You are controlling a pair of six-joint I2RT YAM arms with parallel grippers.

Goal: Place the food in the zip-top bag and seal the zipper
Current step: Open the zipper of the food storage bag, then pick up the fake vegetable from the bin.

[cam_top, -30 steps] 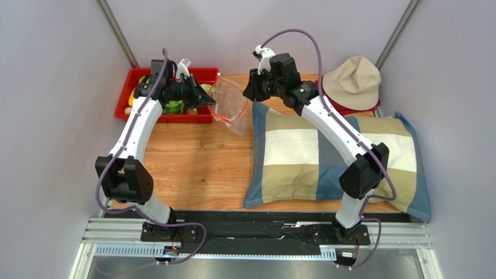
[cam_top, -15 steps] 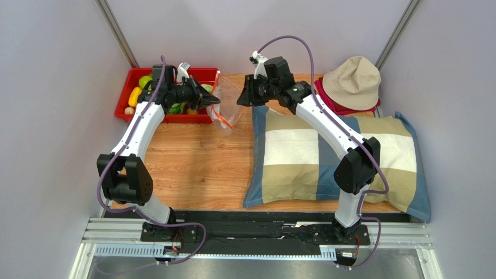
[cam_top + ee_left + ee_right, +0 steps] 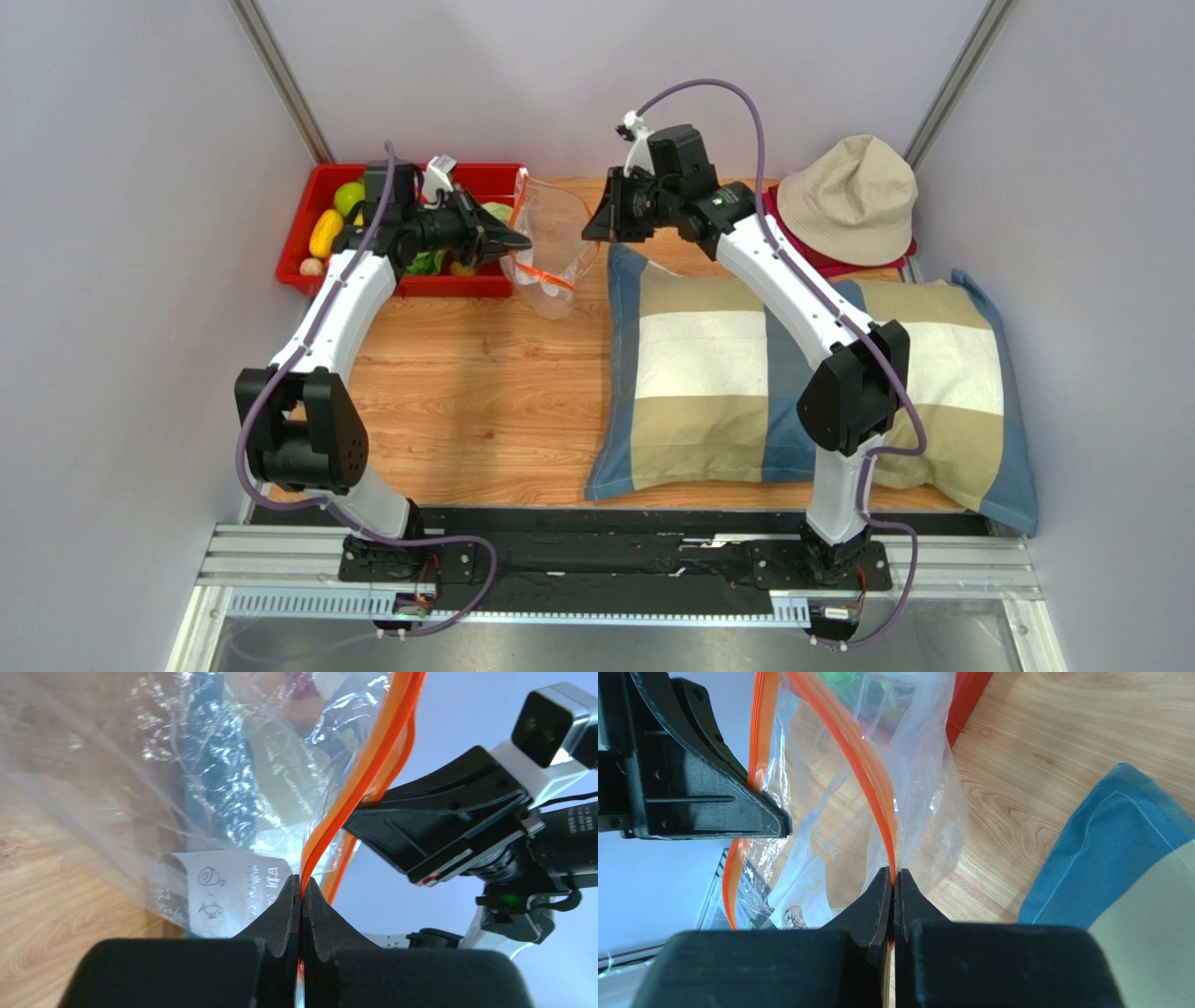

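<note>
Crinkly clear plastic zip-top bag (image 3: 550, 249) is held between both arms, just right of the red plastic tray (image 3: 449, 287) and left of the checked pillow (image 3: 730, 378). The wrist views show the grips. The left gripper (image 3: 302, 890) is clamped tight on the thin orange-red zipper strip (image 3: 365, 770), and the right gripper (image 3: 893, 878) pinches the opposite lip. The top view shows the toy vegetables (image 3: 326, 231), which lie in the tray.

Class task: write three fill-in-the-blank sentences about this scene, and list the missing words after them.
1. The left gripper and right gripper each pinch the ____ zipper of the bag.
2. The food lies in the ____ tray.
3. Beyond the pillow sits a beige ____.
Missing words: orange; red; hat.
</note>
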